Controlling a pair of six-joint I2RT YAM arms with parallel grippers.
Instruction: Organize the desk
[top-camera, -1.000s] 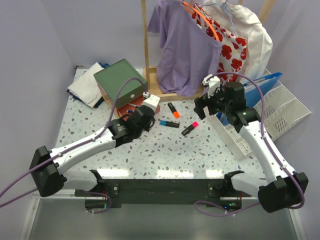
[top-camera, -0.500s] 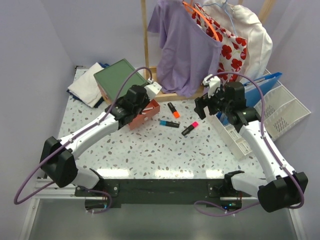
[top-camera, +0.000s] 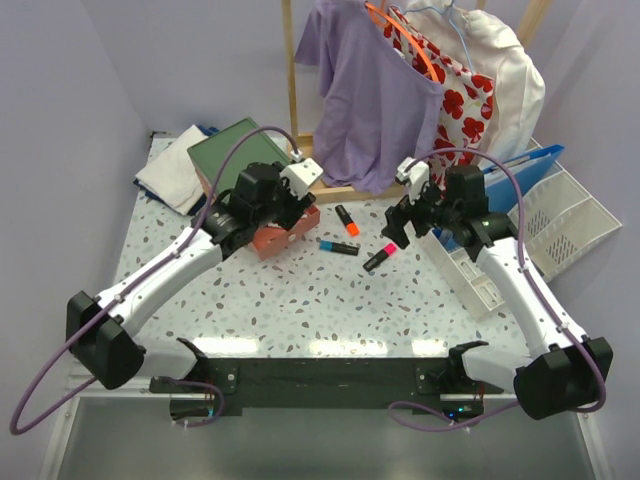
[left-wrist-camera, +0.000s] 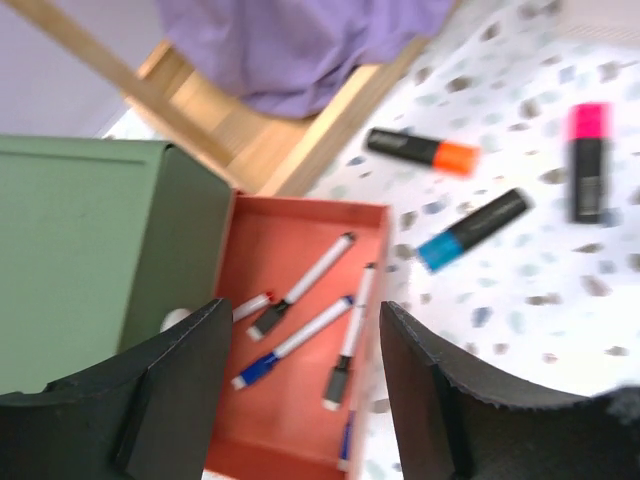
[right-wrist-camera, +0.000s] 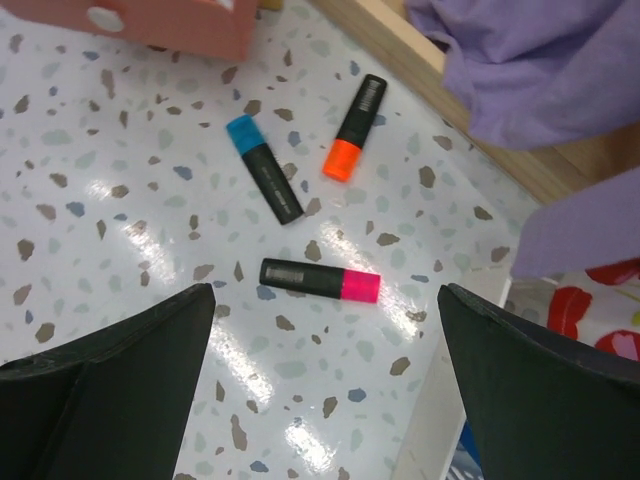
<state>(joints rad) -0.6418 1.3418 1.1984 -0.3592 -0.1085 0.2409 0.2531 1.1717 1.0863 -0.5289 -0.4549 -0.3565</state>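
The desk (top-camera: 300, 300) is a white speckled tabletop. On it a green box (top-camera: 230, 150) has its red drawer (left-wrist-camera: 290, 240) pulled out, with several markers (left-wrist-camera: 300, 340) lying inside. My left gripper (left-wrist-camera: 302, 330) hovers above the drawer, open, with nothing between its fingers. An orange highlighter (right-wrist-camera: 355, 125), a blue one (right-wrist-camera: 263, 182) and a pink one (right-wrist-camera: 320, 280) lie loose on the desk. Open wide and empty, my right gripper (right-wrist-camera: 325, 330) hangs well above the pink highlighter.
A wooden clothes rack (top-camera: 340, 190) with a purple shirt (top-camera: 365, 90) stands at the back. A white slotted file tray (top-camera: 560, 215) with a blue folder (top-camera: 530, 165) sits at the right. Folded white cloth (top-camera: 175, 170) lies back left.
My left gripper has opened and lifted back from low over the drawer toward the green box. The right gripper has shifted slightly left, toward the pink highlighter.
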